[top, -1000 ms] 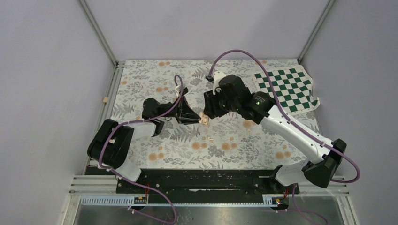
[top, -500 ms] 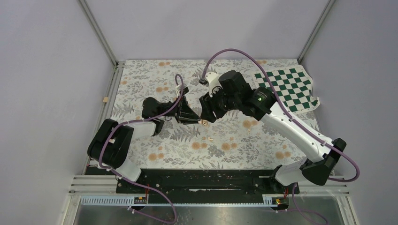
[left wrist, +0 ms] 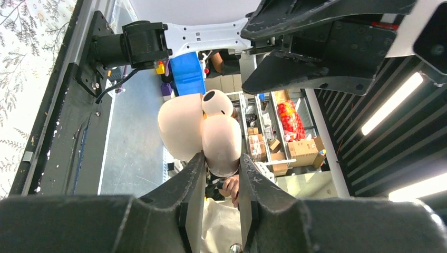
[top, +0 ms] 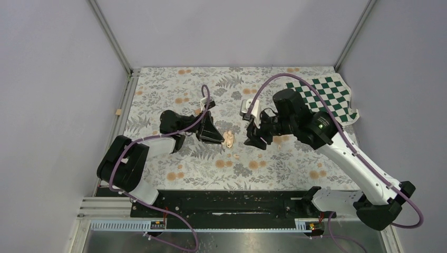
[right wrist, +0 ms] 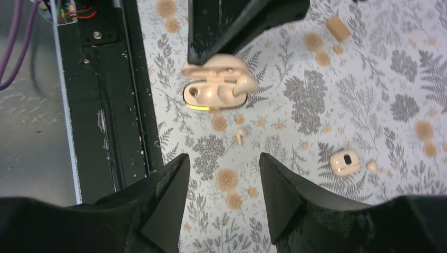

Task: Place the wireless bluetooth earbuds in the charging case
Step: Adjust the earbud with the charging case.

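Note:
My left gripper (top: 213,133) (left wrist: 221,157) is shut on the charging case (top: 229,138) (left wrist: 203,132), a pale peach case held above the floral mat with its lid open. From the right wrist view I look into the charging case (right wrist: 216,87) and see its hollows. A blurred peach lump sticks out at its right end; I cannot tell whether it is a seated bud. One tiny earbud (right wrist: 241,136) (top: 236,156) lies on the mat just below the case. My right gripper (top: 254,138) (right wrist: 223,158) hangs open and holds nothing, a little to the right of the case.
A small peach piece with a dark hole (right wrist: 345,162) lies on the mat, a tiny crumb beside it. A tan block (right wrist: 337,27) sits farther off. The green checkered cloth (top: 324,100) covers the back right corner. The black base rail (right wrist: 105,105) borders the mat.
My right gripper has drawn back to the right, away from the case it was touching, and its jaws have widened. The left gripper has kept the case in place.

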Controlling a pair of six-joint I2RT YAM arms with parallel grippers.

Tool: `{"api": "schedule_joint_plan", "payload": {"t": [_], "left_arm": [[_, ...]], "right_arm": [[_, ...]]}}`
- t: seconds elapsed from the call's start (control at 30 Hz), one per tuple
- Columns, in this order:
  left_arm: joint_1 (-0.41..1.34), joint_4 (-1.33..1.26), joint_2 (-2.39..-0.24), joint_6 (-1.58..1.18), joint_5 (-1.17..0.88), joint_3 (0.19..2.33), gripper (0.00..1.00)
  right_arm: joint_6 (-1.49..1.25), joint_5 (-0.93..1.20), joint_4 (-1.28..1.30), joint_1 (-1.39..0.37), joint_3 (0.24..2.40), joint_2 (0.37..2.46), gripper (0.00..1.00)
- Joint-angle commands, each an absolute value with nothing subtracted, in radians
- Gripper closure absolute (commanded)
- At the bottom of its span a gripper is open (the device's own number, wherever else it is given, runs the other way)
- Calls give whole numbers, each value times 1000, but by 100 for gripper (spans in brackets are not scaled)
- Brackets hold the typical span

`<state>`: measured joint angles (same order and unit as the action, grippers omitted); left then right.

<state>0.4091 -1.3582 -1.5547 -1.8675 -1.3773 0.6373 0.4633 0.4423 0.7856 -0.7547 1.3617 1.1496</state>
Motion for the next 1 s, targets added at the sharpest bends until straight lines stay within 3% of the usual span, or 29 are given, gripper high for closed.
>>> {"api": "schedule_joint_plan", "payload": {"t": [0.0, 0.27, 0.73, 0.97], "left_arm": [[428, -1428, -1525, -1852, -1380, 638, 100], [433, -1427, -1517, -1845, -1369, 632, 100], [435, -1428, -1524, -1831, -1361, 613, 100], [436, -1428, -1524, -1824, -1360, 610, 100]], "right_arm": [[539, 579, 792, -745, 1434, 1231, 41], [561, 579, 821, -745, 1538, 1324, 42], [678, 696, 1069, -723, 1750, 1519, 32], [646, 667, 1060, -722, 1783, 1580, 35]]}}
